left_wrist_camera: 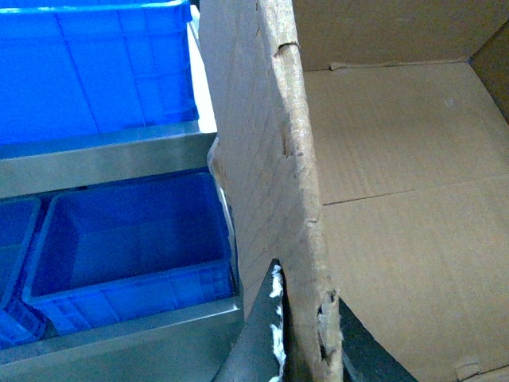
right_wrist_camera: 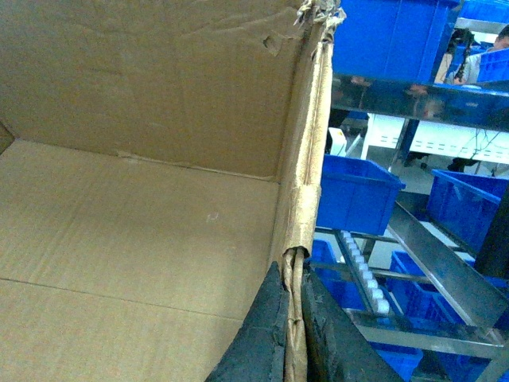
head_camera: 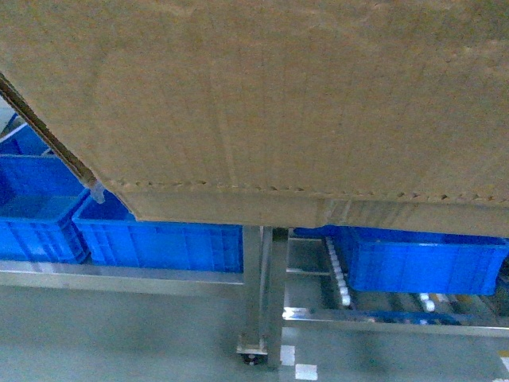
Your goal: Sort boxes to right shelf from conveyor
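Both grippers are clamped on opposite walls of one large brown cardboard box [head_camera: 262,95]. Seen from the left wrist camera, the left gripper [left_wrist_camera: 306,334] has its dark fingers [left_wrist_camera: 258,334] closed narrowly over the torn edge of a side wall, one finger outside and one inside the box [left_wrist_camera: 398,199]. Seen from the right wrist camera, the right gripper [right_wrist_camera: 293,334] grips the other side wall the same way, its dark fingers [right_wrist_camera: 258,338] pinching the ragged edge of the box [right_wrist_camera: 143,199] between them. Neither gripper is visible in the head view.

Box condition: open on the side facing the grippers, interior bare cardboard, edges ragged and frayed, with a dashed perforated seam line along the lower part of the face seen in the head view. That face fills most of the head view, so the box is raised in front of the camera, above the shelf level seen below.

Shelf [head_camera: 266,286]: stainless-steel rack with an upright post, a foot on the grey floor [head_camera: 119,334], and rails fitted with small white rollers [head_camera: 340,274]. It lies beyond and beneath the box. Blue plastic crates [head_camera: 159,239] occupy its tiers to the left and right of the post. The wrist views show further blue crates [left_wrist_camera: 127,247] just beside each box wall, with roller rails in the right view only.

Conveyor: not visible in any view.
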You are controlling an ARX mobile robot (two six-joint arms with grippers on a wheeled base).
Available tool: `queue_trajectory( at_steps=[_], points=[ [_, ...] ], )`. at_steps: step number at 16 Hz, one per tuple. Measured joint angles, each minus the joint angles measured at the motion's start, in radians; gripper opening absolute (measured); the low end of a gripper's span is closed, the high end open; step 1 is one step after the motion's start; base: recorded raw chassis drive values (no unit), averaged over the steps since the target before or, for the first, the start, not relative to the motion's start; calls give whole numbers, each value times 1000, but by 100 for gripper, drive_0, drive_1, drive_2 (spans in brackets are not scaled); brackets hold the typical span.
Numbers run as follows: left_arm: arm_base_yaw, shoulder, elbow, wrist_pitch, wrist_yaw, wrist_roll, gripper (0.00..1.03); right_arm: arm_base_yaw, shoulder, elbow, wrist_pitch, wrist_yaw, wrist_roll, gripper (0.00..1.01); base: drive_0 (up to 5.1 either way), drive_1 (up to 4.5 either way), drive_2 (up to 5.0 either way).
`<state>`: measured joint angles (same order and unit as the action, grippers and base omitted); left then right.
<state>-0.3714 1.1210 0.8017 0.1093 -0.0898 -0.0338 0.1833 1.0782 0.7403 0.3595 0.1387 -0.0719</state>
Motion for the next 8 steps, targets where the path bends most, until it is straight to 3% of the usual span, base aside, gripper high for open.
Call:
queue_trajectory(
  at_steps=[8],
  points=[
    [0, 0, -1, -4, 0, 5, 3, 0, 2, 0, -5, 0, 0, 2, 0, 0, 0]
  ],
)
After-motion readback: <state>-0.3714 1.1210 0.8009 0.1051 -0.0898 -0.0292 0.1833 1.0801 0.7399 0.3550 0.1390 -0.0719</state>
